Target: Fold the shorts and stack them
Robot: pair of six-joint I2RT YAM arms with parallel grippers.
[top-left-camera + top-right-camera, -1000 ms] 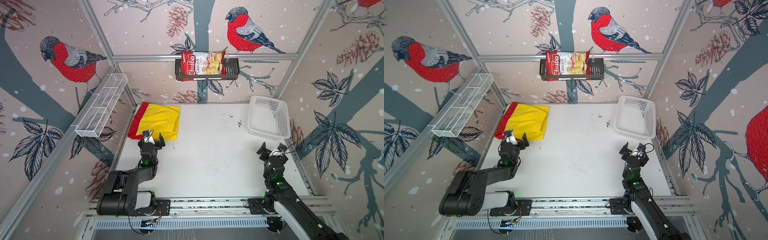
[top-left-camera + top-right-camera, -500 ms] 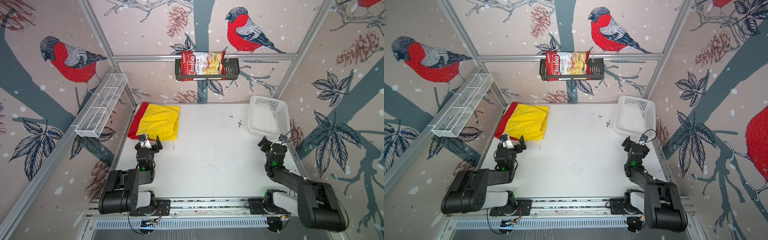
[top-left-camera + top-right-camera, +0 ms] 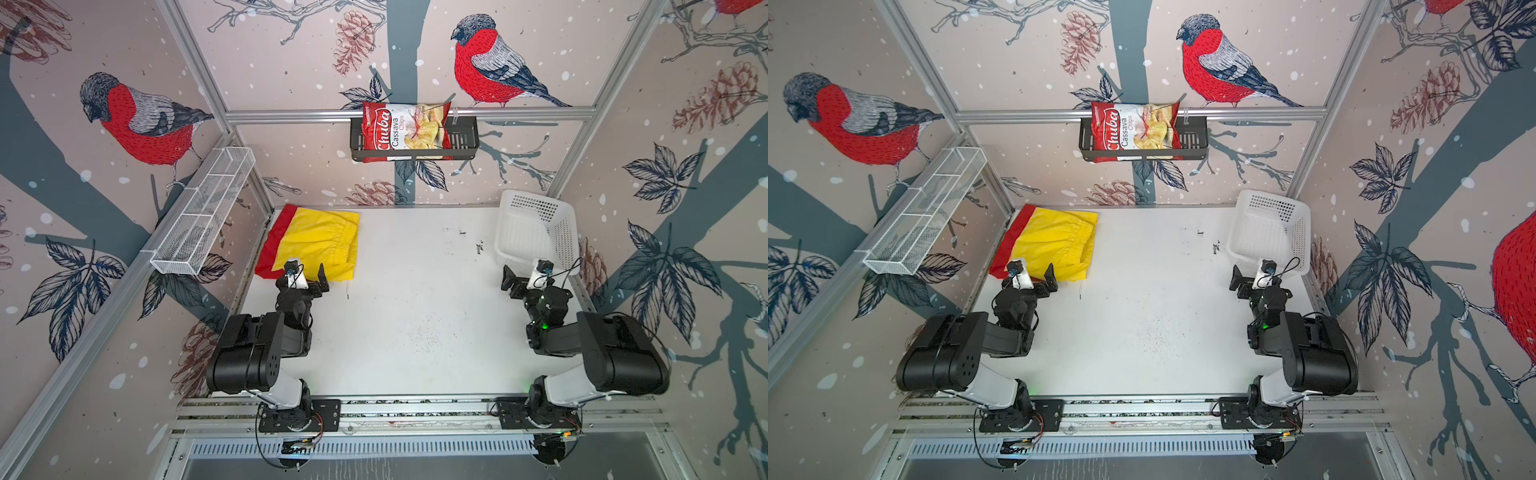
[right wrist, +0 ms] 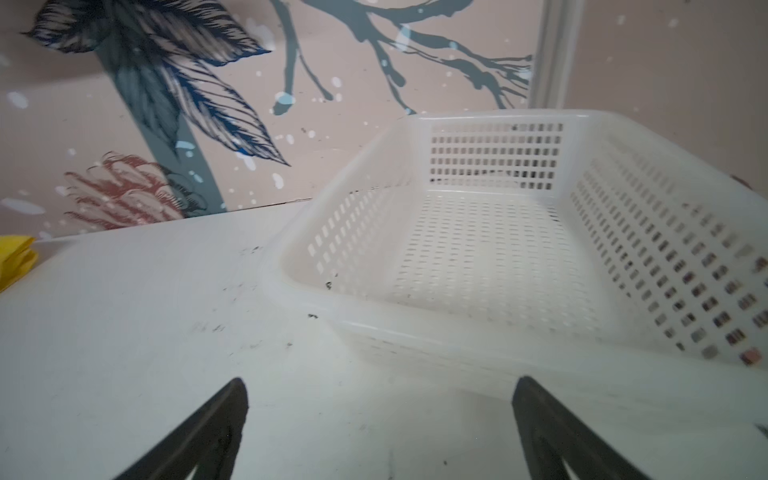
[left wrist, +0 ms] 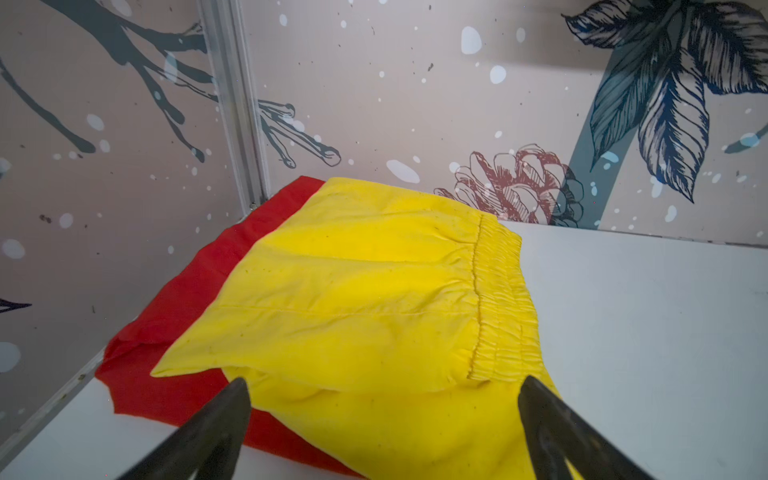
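Folded yellow shorts (image 3: 320, 241) lie on red shorts (image 3: 271, 247), table's 10 o'clock. Spread and empty: left gripper (image 5: 384, 386), right gripper (image 4: 380, 384).

Both arms sit folded low, left tool (image 3: 305, 275) and right tool (image 3: 525, 274) spread wide and empty.

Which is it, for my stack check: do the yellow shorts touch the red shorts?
Touching. The left wrist view shows the yellow shorts lying directly on the red shorts.

Shorts (image 3: 320, 241) stacked in the table's (image 3: 415, 311) far left corner, basket (image 3: 534, 208) far right
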